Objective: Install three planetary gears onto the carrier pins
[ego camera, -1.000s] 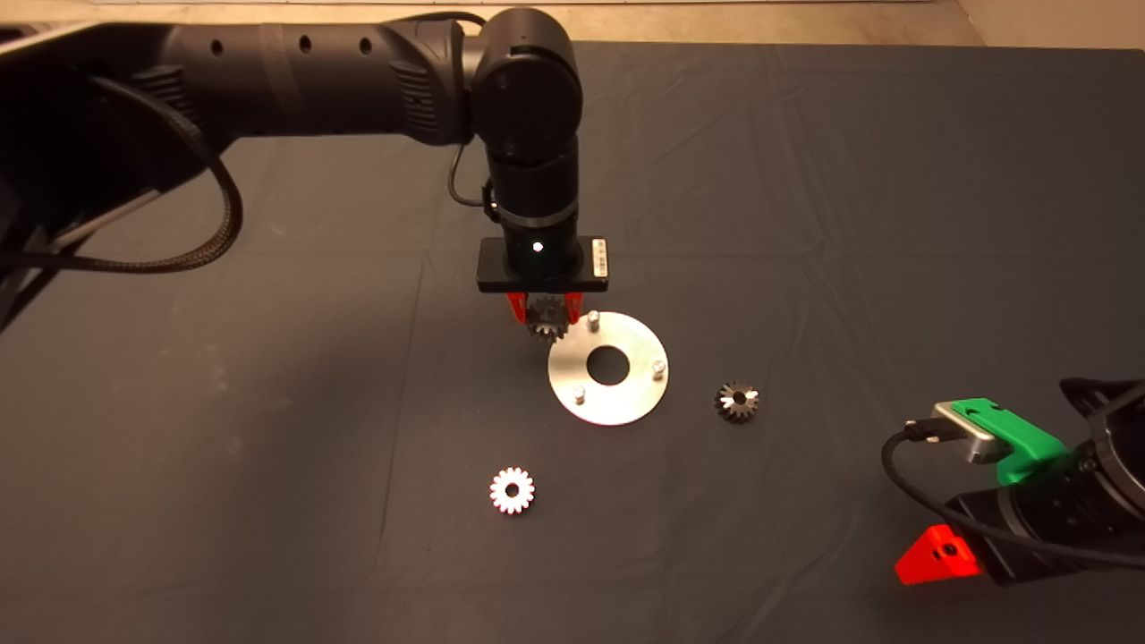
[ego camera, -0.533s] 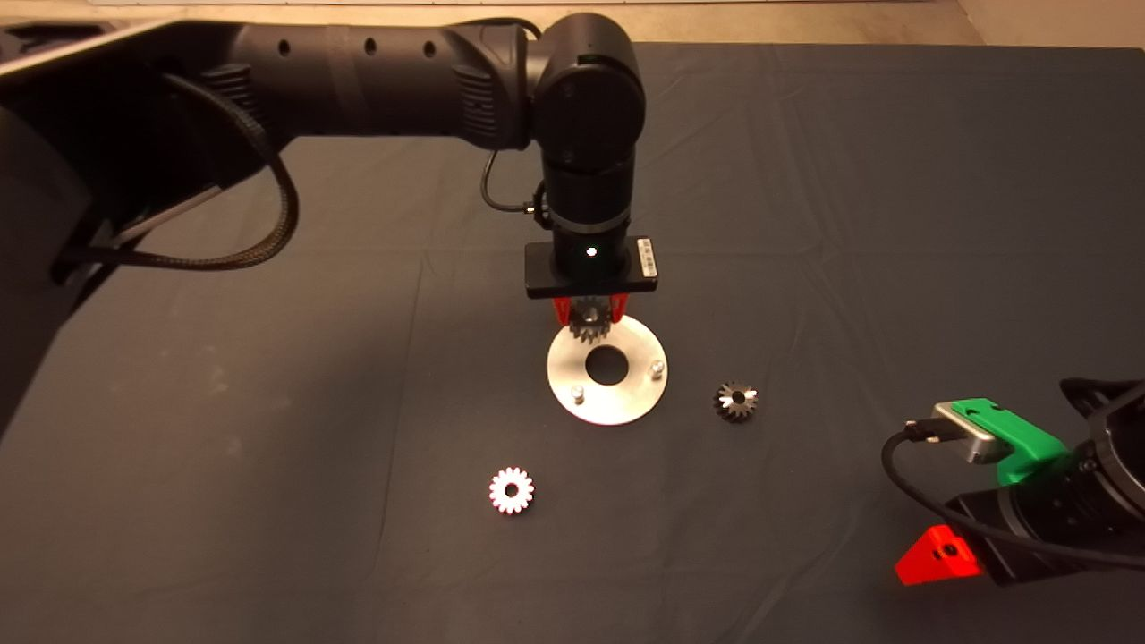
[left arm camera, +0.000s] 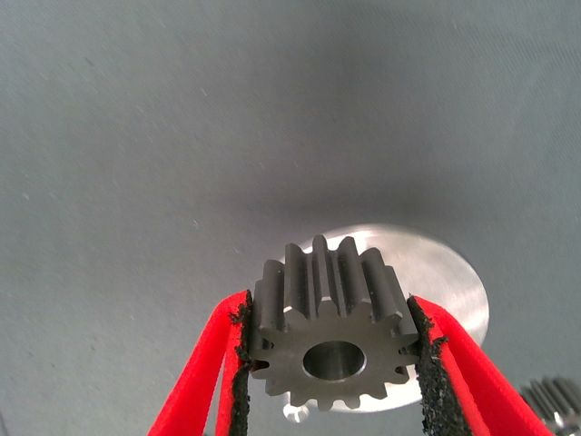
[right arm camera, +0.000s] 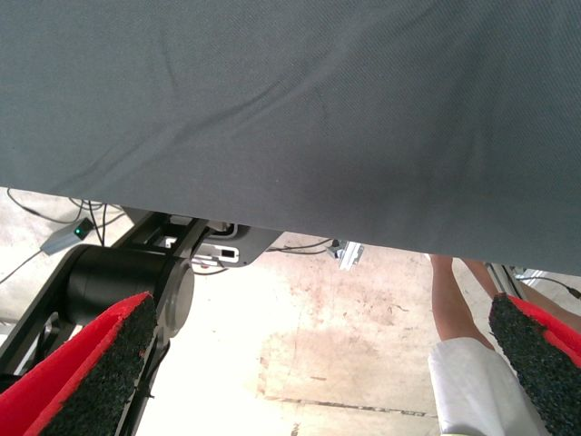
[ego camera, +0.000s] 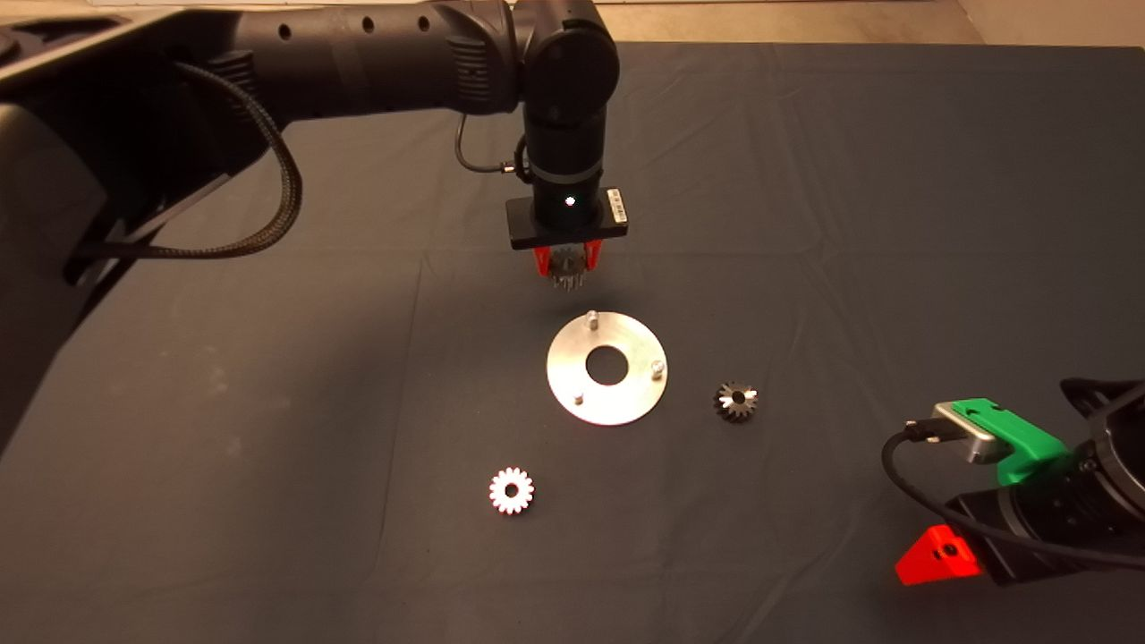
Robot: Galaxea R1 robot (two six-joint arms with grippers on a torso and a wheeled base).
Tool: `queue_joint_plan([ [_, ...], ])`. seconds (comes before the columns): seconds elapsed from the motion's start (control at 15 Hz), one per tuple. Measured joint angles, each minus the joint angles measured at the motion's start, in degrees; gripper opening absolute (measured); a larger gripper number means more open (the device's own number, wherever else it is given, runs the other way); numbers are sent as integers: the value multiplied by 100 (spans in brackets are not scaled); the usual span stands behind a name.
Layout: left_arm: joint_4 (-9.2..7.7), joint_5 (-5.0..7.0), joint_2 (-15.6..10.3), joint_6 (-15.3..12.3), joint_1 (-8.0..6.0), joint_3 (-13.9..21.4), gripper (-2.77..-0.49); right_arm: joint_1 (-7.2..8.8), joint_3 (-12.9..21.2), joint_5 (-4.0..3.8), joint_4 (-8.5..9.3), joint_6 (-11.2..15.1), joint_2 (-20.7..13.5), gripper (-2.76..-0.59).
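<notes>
My left gripper [ego camera: 567, 268] is shut on a silvery-grey planetary gear [left arm camera: 332, 338], held between its pads above the mat just beyond the disc's far edge. The shiny round disc [ego camera: 564, 367] lies mid-mat with three bare carrier pins: far [ego camera: 590, 317], right [ego camera: 657, 367] and near-left [ego camera: 579, 394]. In the left wrist view the disc [left arm camera: 445, 272] shows behind the held gear. A second gear [ego camera: 512, 490] lies on the mat near the front, a third [ego camera: 736, 401] to the right of the disc. My right gripper [ego camera: 939, 555] is parked at the lower right, open.
The dark mat [ego camera: 268, 402] is wrinkled. The right wrist view looks past the mat's edge at the floor, a black stand [right arm camera: 127, 282] and a person's leg [right arm camera: 458, 300].
My left gripper, holding the gear, swung right over the disc's far pin, then drew back beyond the disc. The right arm has not moved.
</notes>
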Motion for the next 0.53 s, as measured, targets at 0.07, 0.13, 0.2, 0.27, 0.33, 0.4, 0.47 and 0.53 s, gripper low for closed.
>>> queue_joint_plan([
  [0.07,-2,-1,5,0,0,0,-227,0,0,0,0,0,-2,-63],
  [0.13,-2,-1,9,2,0,-2,-226,0,0,-2,0,-1,-2,-63],
  [0.2,-2,-1,13,2,0,0,-226,0,0,-2,0,-1,-2,-63],
  [0.27,-2,-4,11,0,0,0,-226,0,0,-2,0,0,-1,-63],
  [0.33,-2,-4,11,0,0,-2,-227,0,0,-2,0,-1,0,-63],
  [0.4,-2,-1,11,0,0,-2,-227,0,0,-2,0,0,0,-63],
  [0.47,-2,-1,11,0,2,-2,-227,0,0,-2,0,0,-1,-63],
  [0.53,-3,-4,11,-1,13,-2,-226,0,0,-2,0,-1,-2,-63],
])
